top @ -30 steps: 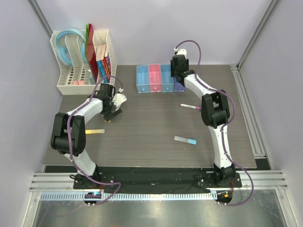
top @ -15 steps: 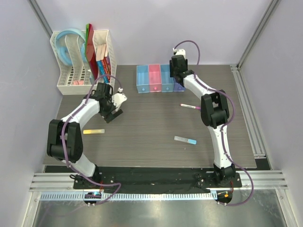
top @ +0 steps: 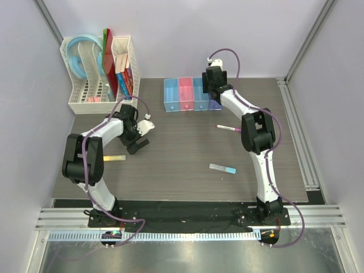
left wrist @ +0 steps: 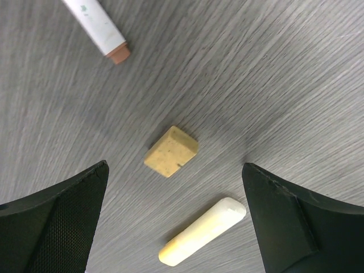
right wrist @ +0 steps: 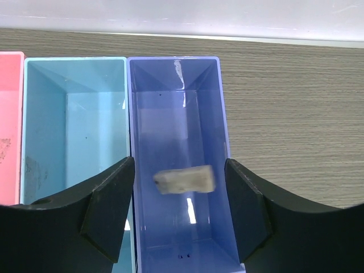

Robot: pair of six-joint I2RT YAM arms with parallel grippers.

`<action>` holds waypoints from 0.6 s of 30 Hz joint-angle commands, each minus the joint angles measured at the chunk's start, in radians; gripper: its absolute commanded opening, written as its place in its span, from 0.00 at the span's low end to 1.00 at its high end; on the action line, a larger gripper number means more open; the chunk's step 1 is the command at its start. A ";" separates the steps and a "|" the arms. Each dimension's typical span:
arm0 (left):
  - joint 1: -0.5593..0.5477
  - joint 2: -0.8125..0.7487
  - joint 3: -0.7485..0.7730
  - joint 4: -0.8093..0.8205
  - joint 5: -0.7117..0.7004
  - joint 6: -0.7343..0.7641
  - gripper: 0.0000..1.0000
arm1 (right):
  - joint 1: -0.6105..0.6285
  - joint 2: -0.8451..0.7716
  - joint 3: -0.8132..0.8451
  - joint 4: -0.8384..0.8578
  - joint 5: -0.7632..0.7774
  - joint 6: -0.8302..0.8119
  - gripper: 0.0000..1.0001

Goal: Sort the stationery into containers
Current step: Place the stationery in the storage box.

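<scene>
white mesh rack holding books, on wood-grain table.

A white stick with a reddish tip runs off the left wrist view's top edge. The pale piece seen against the violet-blue bin is blurred, its kind unclear.

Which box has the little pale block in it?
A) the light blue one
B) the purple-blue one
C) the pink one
B: in the right wrist view the pale block shows within the walls of the violet-blue bin, while the light blue one beside it holds no block.
</scene>
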 commanded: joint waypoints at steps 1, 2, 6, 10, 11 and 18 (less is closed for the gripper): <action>0.009 0.036 0.003 0.016 0.034 0.033 1.00 | 0.007 -0.023 0.006 0.048 0.019 -0.012 0.72; 0.009 0.042 0.003 0.022 0.034 0.036 1.00 | 0.007 -0.029 0.004 0.048 0.019 -0.014 0.72; 0.010 0.070 0.012 0.020 0.038 0.043 0.92 | 0.011 -0.051 -0.011 0.048 0.019 -0.012 0.73; 0.010 0.089 0.023 0.006 0.062 0.048 0.74 | 0.014 -0.087 -0.034 0.048 0.016 -0.006 0.73; 0.013 0.097 0.029 0.003 0.067 0.048 0.69 | 0.012 -0.097 -0.040 0.046 0.016 -0.006 0.73; 0.018 0.140 0.058 -0.027 0.084 0.048 0.14 | 0.012 -0.222 -0.161 0.046 0.000 0.011 0.73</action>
